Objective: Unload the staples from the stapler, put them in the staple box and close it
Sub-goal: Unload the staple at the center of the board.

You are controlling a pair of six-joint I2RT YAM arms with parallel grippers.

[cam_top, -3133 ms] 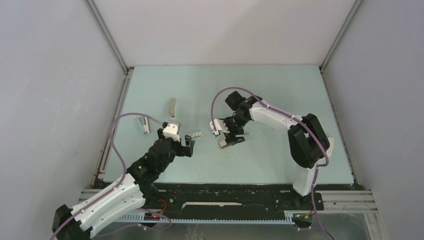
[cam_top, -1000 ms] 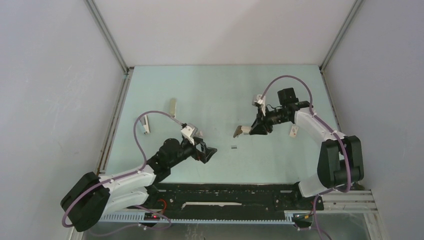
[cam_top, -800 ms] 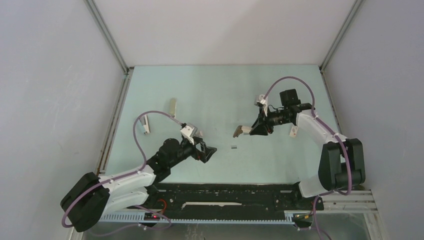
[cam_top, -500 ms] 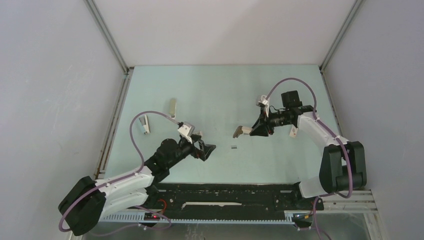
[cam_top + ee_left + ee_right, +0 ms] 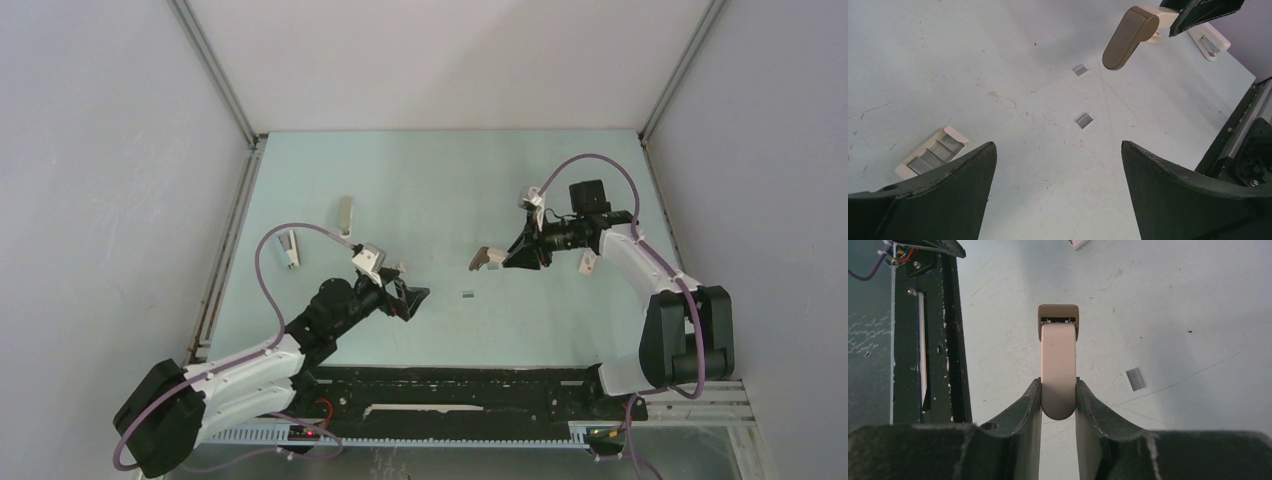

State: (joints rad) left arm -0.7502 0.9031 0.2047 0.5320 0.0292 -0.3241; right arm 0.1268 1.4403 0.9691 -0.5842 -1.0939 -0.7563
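Right gripper (image 5: pixel 1058 384) was clamped on the stapler (image 5: pixel 1058 352), its long axis pointing toward the wide-apart left gripper (image 5: pixel 1058 146). Loose staples (image 5: pixel 468 295) lay on the counter (image 5: pixel 420 180) between them.

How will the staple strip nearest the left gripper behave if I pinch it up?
The staple strip lies flat and very thin on the mat, so the wide fingers of the open left gripper will probably struggle to get under it. It looks tiny, so likely light and apt to skid.
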